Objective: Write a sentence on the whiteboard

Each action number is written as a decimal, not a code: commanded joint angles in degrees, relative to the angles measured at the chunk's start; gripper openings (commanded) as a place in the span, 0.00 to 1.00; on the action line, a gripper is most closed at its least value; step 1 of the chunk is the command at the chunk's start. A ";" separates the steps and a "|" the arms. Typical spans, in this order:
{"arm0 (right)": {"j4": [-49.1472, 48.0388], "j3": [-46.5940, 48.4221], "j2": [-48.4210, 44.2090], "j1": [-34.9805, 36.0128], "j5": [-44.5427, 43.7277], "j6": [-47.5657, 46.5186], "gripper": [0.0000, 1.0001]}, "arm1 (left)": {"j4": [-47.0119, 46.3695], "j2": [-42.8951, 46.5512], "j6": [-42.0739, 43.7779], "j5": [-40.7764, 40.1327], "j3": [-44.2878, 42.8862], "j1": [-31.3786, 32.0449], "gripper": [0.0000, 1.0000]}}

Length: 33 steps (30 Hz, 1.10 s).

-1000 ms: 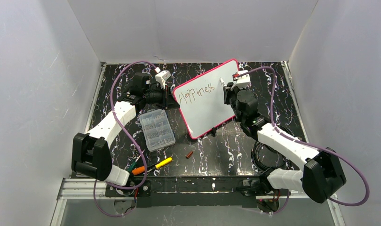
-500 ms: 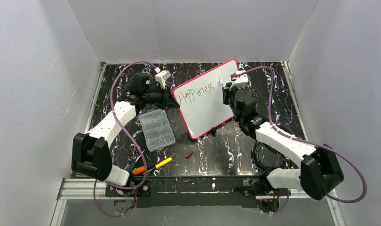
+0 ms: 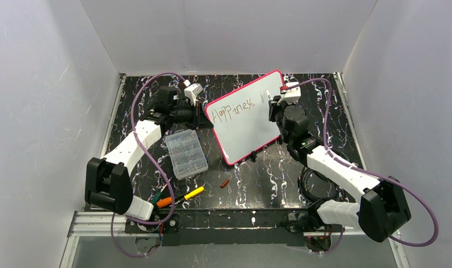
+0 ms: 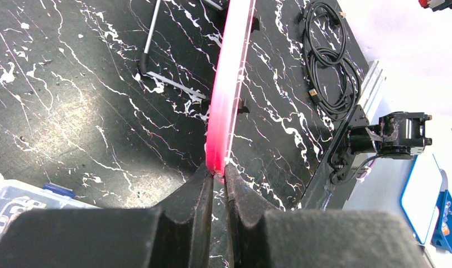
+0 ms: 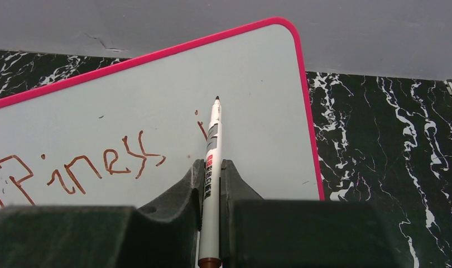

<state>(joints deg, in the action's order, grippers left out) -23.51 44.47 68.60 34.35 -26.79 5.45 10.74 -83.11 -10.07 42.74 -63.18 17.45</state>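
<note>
The whiteboard [image 3: 243,125], white with a pink-red rim, stands tilted at the middle of the table. My left gripper [image 3: 203,117] is shut on its left rim. In the left wrist view the board's pink edge [image 4: 230,84] runs edge-on out of the closed left gripper [image 4: 218,174]. The sentence [image 3: 233,109] reads "Happiness" in brownish-red, followed by a short stroke with a dot [image 5: 202,129]. My right gripper [image 5: 212,167] is shut on a white marker [image 5: 213,139], tip pointing at the board [image 5: 257,78] just right of that stroke. The right gripper [image 3: 272,102] sits at the board's upper right.
A clear compartment box [image 3: 186,154] lies left of the board. A small red cap [image 3: 225,183] lies near the front, with yellow and orange tools [image 3: 182,196] at front left. A coiled black cable [image 3: 312,187] lies at the right. White walls enclose the table.
My right gripper has shifted slightly right and up along the board with the marker. A short stroke now shows after "Happiness". The left arm and the board have not moved.
</note>
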 commanded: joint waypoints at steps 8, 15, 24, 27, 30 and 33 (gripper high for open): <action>-1.42 1.33 1.98 -0.55 1.21 -0.53 0.01 | 0.86 3.12 1.07 1.47 -0.47 0.30 0.00; -0.21 0.36 1.74 -0.78 1.50 0.09 0.01 | 0.86 3.25 1.04 1.42 -0.42 0.30 0.00; 1.99 -3.39 -0.05 -0.77 2.24 1.97 0.01 | 0.86 3.28 0.98 1.50 -0.44 0.30 0.00; 2.61 -4.13 -0.62 -0.82 2.35 2.18 0.01 | 0.86 3.32 0.91 1.56 -0.48 0.30 0.00; 2.79 -4.46 -1.15 -0.82 2.35 2.43 0.01 | 0.86 3.25 0.95 1.55 -0.44 0.29 0.00; 2.02 -3.99 -1.07 -0.82 2.10 2.25 0.01 | 0.86 3.30 0.88 1.57 -0.47 0.28 0.00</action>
<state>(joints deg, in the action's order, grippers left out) -20.40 40.42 68.77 33.76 -25.17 7.27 10.74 -83.11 -10.07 42.78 -63.18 17.43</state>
